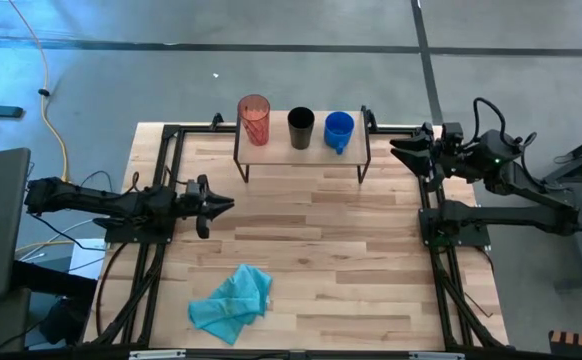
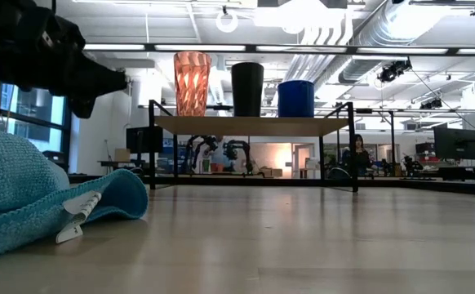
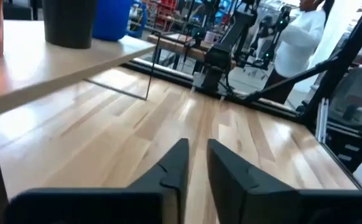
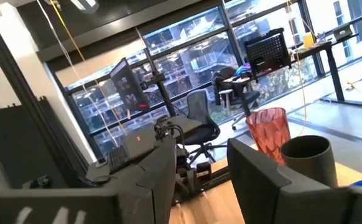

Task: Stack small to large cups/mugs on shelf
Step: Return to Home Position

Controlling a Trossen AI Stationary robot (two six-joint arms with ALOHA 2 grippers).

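So far our three cups stand in a row on the shelf [image 1: 301,152]: tumbler [image 1: 254,120], black cup [image 1: 301,127], blue mug [image 1: 338,131], none nested. Our left gripper [image 1: 214,206] hangs over the tabletop [image 1: 351,260], jaws nearly shut and empty; our right gripper [image 1: 403,152] waits beside the shelf, jaws part open and empty. With cups so close together, we risk toppling a neighbour when reaching in.

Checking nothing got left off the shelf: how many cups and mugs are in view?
3, all standing in a row on the shelf: the red tumbler at one end, the black cup in the middle, the blue mug at the other end. None appears elsewhere on the table.
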